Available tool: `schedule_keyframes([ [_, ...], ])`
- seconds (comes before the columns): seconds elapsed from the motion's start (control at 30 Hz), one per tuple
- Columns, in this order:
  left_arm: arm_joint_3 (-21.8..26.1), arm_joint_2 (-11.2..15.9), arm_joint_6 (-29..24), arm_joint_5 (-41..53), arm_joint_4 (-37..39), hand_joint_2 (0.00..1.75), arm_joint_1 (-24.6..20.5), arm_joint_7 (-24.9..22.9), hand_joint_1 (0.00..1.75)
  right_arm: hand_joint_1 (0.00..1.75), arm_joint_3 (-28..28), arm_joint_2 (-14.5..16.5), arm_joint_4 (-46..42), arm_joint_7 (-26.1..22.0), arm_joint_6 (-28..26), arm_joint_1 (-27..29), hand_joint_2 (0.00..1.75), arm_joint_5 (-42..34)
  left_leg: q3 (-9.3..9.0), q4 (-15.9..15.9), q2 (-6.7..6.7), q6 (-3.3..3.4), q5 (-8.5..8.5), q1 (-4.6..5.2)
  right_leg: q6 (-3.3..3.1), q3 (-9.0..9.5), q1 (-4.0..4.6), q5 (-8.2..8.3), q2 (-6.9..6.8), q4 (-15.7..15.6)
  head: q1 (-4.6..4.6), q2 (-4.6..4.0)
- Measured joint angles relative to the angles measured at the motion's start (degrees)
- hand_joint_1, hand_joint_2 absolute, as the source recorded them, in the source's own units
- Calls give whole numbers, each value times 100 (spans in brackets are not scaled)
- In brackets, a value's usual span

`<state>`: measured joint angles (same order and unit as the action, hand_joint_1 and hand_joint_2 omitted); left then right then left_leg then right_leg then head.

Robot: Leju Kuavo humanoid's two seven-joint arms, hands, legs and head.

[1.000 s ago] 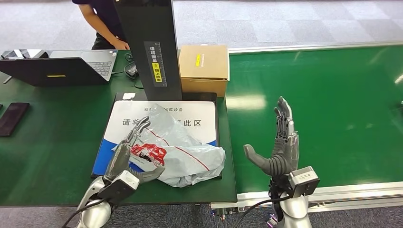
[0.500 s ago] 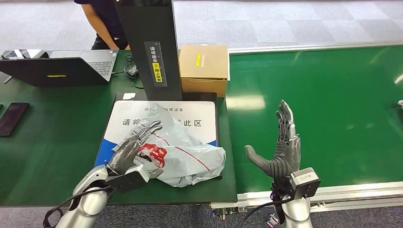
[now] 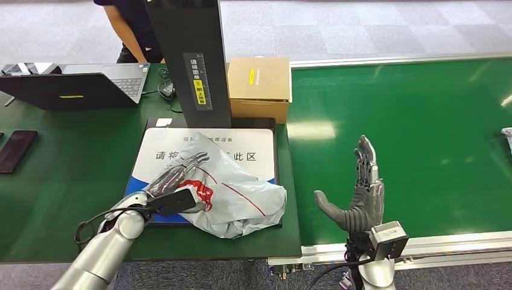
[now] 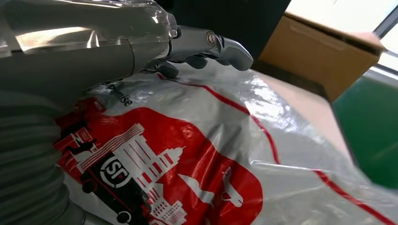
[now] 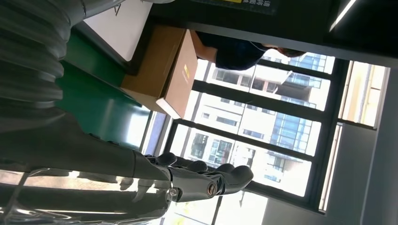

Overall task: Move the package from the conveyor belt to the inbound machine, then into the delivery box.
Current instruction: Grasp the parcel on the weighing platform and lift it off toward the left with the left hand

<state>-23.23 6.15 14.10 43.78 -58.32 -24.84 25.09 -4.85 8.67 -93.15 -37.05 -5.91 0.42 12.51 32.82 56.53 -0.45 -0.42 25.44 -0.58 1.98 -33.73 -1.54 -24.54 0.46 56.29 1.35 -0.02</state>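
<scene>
The package (image 3: 241, 196), a crumpled grey plastic bag with a red print, lies on the inbound machine's white-and-blue plate (image 3: 241, 140), below its black column (image 3: 190, 57). My left hand (image 3: 176, 176) lies flat on the bag's left part with its fingers stretched out, gripping nothing. In the left wrist view the fingers (image 4: 206, 44) reach over the bag (image 4: 211, 154). My right hand (image 3: 361, 194) stands upright and open over the green conveyor belt (image 3: 422, 121), near its front edge, holding nothing; it also appears in the right wrist view (image 5: 197, 180).
A brown cardboard box (image 3: 259, 87) stands behind the plate, right of the column. A laptop (image 3: 78, 84) and a phone (image 3: 17, 150) lie on the green table at the left, where a person (image 3: 130, 27) stands. Something white (image 3: 507, 136) sits at the belt's right edge.
My left hand has turned from edge-on to flat and settled onto the bag, while its forearm swung out to the left. The right hand has sunk a little. The bag has not moved.
</scene>
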Motion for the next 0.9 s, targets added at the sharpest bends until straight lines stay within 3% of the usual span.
schedule_keyframes([
  [0.2,-203,39,-7,-7,951,175,-491,-46,4,0,19,-38,92,-12,11,-26,175,-31,-9,-1,0,0,0,0,0,13,-1,0,0,1,-1,0],
  [0.27,-241,55,0,-4,1152,175,-585,-72,75,0,42,-45,129,4,30,-57,175,-36,-16,-2,0,0,0,0,0,20,0,0,0,1,-1,0],
  [0.33,-282,72,31,-4,1318,175,-668,-70,158,0,63,-59,161,30,5,-89,175,-28,-25,-3,-1,0,0,0,-1,30,1,-1,-1,1,0,0],
  [0.4,-322,88,72,-6,1464,175,-753,-39,175,0,76,-78,175,47,-46,-104,175,-19,-36,-4,-1,0,0,0,-1,40,1,-1,-1,1,0,0],
  [0.63,-338,140,-2,-174,1748,175,-928,154,175,0,84,-142,201,51,-77,-90,175,-18,-57,-7,0,-3,-2,0,-3,61,2,0,0,1,0,0],
  [0.9,-134,237,-71,-646,1533,175,-706,359,175,0,103,-182,232,68,-149,-90,175,-29,-66,-7,0,-5,-2,0,-5,68,3,0,1,3,1,0],
])
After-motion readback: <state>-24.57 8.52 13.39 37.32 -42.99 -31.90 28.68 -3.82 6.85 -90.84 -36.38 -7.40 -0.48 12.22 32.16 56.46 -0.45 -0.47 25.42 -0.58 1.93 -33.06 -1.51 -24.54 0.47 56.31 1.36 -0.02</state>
